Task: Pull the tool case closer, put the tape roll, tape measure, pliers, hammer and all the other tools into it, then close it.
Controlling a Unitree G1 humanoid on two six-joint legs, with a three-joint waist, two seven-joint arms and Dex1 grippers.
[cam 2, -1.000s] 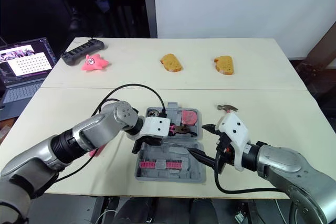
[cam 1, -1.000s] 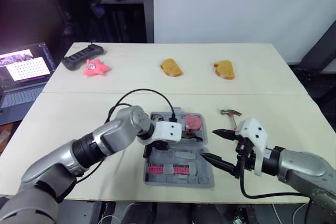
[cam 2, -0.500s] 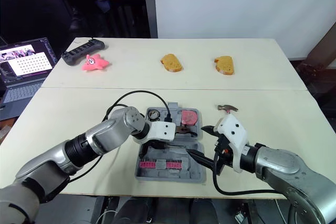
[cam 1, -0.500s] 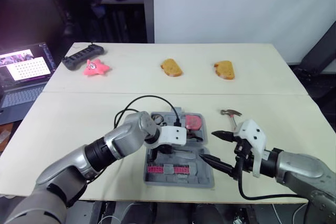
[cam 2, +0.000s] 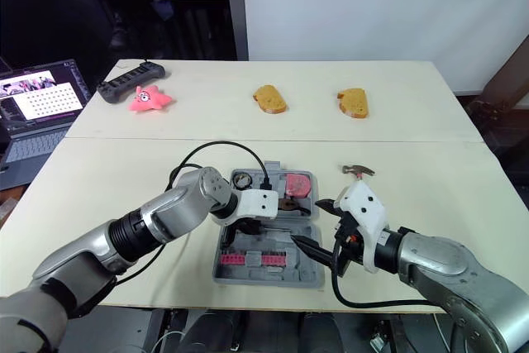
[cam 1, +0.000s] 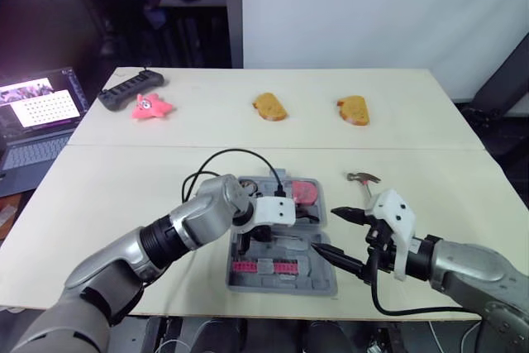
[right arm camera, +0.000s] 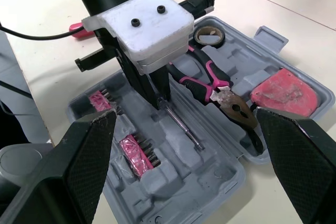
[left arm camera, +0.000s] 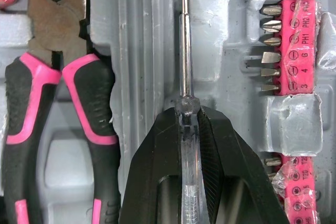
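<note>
The tool case (cam 1: 285,284) lies open near the front edge of the table (cam 1: 116,179). The left gripper (left arm camera: 188,116) reaches into its middle, its fingers pinching the clear handle of a screwdriver (left arm camera: 185,56). Most of that handle is buried between the finger pads, and only the thin shaft sticks out along a groove of the tray. Just beside the shaft sit the pliers (left arm camera: 56,30), their pink-and-black handles cut off at the edge of the left wrist view. A pink bit strip (left arm camera: 296,51) fills the case's 6 o'clock part. The tape roll (right arm camera: 210,34) sits in the 11 o'clock corner, partly behind the arm's wrist. At the 1 o'clock corner is a pink-red piece (right arm camera: 283,95) whose kind I cannot tell. The right gripper (cam 1: 327,231) hovers at the case's 3 o'clock edge, its fingers (right arm camera: 89,161) spread wide. The hammer (cam 1: 364,179) lies on the table at 2 o'clock from the case, its handle hidden behind that gripper's white housing.
</note>
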